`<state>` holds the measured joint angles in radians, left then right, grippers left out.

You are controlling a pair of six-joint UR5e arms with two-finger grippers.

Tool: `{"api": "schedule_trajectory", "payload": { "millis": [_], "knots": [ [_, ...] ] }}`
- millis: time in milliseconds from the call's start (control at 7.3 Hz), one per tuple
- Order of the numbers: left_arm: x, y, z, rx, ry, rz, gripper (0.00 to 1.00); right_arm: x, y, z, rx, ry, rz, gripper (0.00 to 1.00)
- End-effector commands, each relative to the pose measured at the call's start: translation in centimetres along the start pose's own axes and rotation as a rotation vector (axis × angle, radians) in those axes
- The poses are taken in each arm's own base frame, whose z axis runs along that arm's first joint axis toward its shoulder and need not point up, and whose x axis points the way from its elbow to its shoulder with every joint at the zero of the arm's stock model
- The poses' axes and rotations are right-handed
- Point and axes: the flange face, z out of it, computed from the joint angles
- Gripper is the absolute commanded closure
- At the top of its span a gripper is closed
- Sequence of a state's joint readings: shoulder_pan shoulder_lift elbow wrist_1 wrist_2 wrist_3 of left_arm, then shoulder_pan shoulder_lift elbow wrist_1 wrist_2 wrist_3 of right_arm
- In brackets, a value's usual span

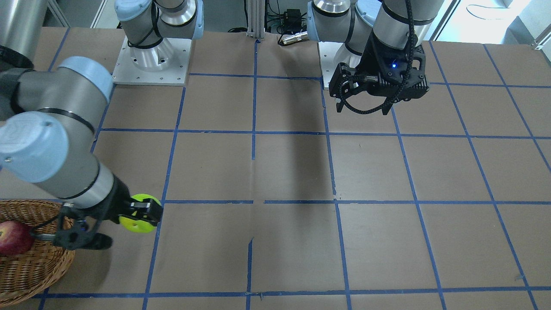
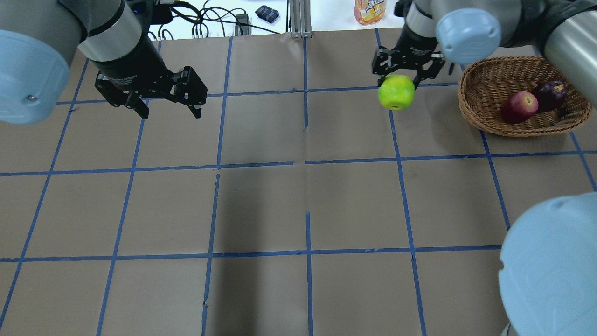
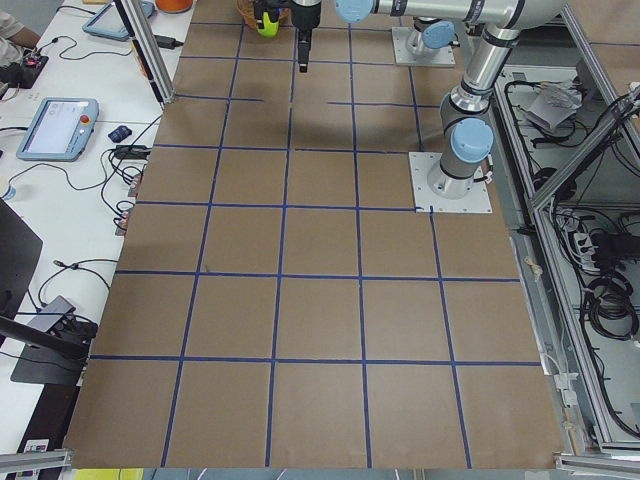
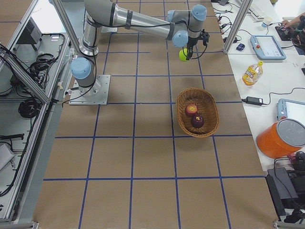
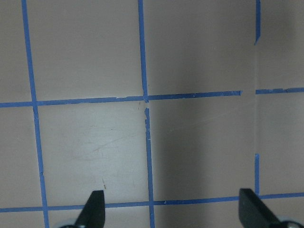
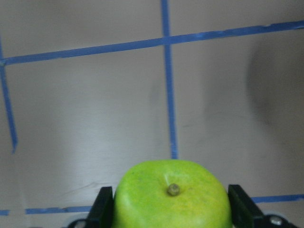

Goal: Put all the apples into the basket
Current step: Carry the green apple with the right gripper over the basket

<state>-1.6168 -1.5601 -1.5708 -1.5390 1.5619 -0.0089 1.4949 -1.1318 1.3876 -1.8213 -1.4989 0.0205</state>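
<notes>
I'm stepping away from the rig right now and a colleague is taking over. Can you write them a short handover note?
Right gripper: shut on the green apple, holding it outside the basket, on the side toward the table's middle.
Left gripper: open and empty, over bare table on its own side.
Done: the red apple and the dark maroon apple lie side by side in the basket.
Left to do: carry the green apple over the basket's rim and release it there. The left arm looks to have no apple left to fetch.
</notes>
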Motion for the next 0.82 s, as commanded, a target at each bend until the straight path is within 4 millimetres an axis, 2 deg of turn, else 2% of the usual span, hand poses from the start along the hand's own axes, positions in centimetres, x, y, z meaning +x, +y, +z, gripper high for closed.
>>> {"api": "schedule_trajectory", "payload": {
  "millis": [0, 137, 274, 411, 685],
  "knots": [
    [0.0, 0.0, -0.1, 0.002, -0.001, 0.000, 0.00, 11.3, -1.7, -1.2, -0.025, 0.087, -0.081, 1.00],
    [0.0, 0.1, 0.0, 0.000, -0.001, 0.000, 0.00, 14.8, -2.2, -0.6, -0.028, 0.087, -0.091, 1.00],
    [0.0, 0.1, 0.1, -0.001, -0.001, 0.001, 0.00, 18.9, -3.0, 0.8, -0.047, 0.135, -0.117, 1.00],
    [0.0, 0.1, 0.1, 0.000, -0.001, 0.000, 0.00, 19.9, -3.6, 2.6, -0.057, 0.132, -0.107, 1.00],
    [0.0, 0.0, 0.0, 0.002, -0.001, 0.000, 0.00, 20.2, -4.5, 4.6, -0.049, 0.129, -0.111, 1.00]
  ]
}}
